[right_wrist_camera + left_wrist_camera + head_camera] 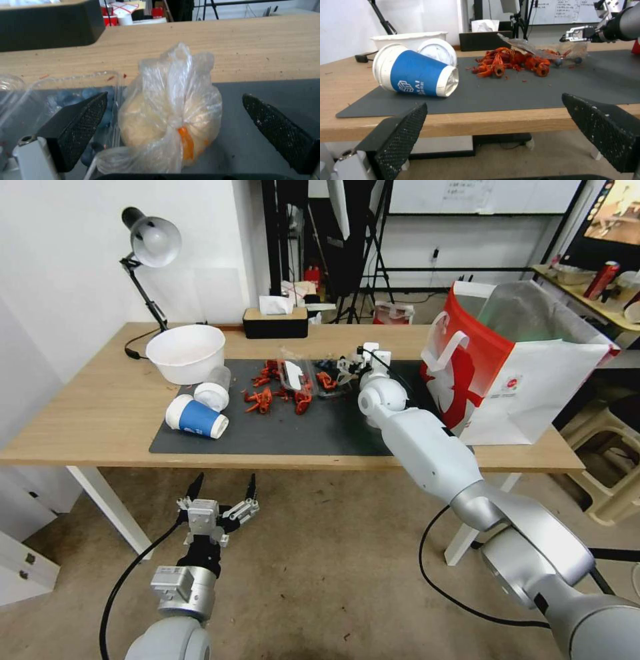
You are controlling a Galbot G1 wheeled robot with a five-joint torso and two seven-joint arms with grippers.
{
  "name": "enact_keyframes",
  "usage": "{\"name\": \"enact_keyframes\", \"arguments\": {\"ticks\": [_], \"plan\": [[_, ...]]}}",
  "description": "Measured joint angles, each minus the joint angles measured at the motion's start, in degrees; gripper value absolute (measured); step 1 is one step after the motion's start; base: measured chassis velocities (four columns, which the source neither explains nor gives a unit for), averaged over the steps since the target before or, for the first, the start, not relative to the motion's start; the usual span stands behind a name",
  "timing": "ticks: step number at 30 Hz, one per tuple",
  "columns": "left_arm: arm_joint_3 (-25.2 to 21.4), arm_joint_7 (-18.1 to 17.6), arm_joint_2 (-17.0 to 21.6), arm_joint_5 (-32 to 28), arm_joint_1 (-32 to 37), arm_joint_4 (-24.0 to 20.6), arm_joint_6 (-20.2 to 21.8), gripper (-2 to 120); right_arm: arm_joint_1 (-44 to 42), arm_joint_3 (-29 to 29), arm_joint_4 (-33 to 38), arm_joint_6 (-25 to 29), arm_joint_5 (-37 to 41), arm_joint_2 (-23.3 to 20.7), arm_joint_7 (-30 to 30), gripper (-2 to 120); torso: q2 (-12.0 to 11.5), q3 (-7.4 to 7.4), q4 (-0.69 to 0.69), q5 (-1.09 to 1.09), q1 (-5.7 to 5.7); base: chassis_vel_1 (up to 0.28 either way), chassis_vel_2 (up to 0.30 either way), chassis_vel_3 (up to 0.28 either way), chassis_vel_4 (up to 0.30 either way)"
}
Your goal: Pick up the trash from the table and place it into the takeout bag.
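Black mesh-faced fingers (71,130) of the right gripper (173,135) stand spread wide on either side of a knotted clear plastic bag (170,112) with something pale and orange inside; neither finger touches it. The bag sits on the dark grey mat (300,430) near the mat's far edge, just beside a clear plastic box (66,95) holding small blue bits. In the head view the right gripper (363,360) reaches over the middle of the mat, with red crayfish shells (280,390) scattered to its left. Toward the mat's left end a blue paper cup (197,417) lies on its side, a small clear lidded cup (215,388) touching it, and a white bowl (187,352) stands just behind on the bare wood of the table (87,407). The takeout bag (513,373) stands open at the table's right end, its foil lining showing. A black tissue box (275,321) sits at the far edge, a desk lamp (150,247) near the far left corner. The left gripper (223,490) is held in front of the table's near edge, a little above the table top, jaws released and apart.
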Motion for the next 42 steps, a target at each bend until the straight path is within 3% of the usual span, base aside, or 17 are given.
{"name": "enact_keyframes", "arguments": {"ticks": [5,11,13,15,19,31,38,42], "plan": [[0.0,-0.1,0.0,0.0,0.0,0.1,-0.1,100,0.0,0.1,-0.6,-0.1,-0.1,0.2,0.0,97,0.0,0.0,0.0,0.0,0.0,0.0,0.0,0.0,0.0],[0.0,-0.1,0.0,0.0,0.0,0.1,-0.2,100,-0.2,0.2,-0.8,-0.6,-0.1,0.1,0.0,77,0.0,0.0,0.0,0.0,0.0,0.0,0.0,0.0,0.0],[0.1,-0.1,0.0,0.0,0.0,0.2,-0.3,100,-0.4,0.3,-1.0,-0.7,-0.1,0.1,0.0,65,0.0,0.0,0.0,0.0,0.0,0.0,0.0,0.0,0.0],[0.1,-0.1,0.0,0.0,0.1,0.2,-0.4,100,-0.4,0.3,-1.1,-0.7,-0.1,0.1,0.0,62,0.0,0.0,0.0,0.0,0.0,0.0,0.0,0.0,0.0],[0.1,-0.1,0.0,0.0,0.1,0.2,-0.5,100,-0.8,0.4,-1.0,-0.8,-0.1,0.1,0.1,42,0.0,0.0,0.0,0.0,-0.02,0.0,0.0,0.0,0.0],[0.1,-0.1,0.0,0.1,0.3,0.3,-0.8,100,-1.1,0.7,0.6,-0.9,1.0,-0.5,0.8,5,0.0,0.0,-0.01,0.0,-0.01,0.0,0.0,0.0,0.0],[0.1,-0.1,0.0,0.1,0.3,0.3,-0.8,100,-1.9,1.3,6.0,-1.1,2.8,-2.3,1.8,3,0.0,0.0,0.0,0.0,-0.01,0.0,0.0,0.0,0.0],[0.2,-0.2,0.0,0.1,0.4,0.3,-1.1,100,-3.3,2.2,14.0,-1.3,3.4,-5.2,2.2,3,0.0,0.0,-0.01,0.0,-0.01,0.0,0.0,0.0,0.0]]}}
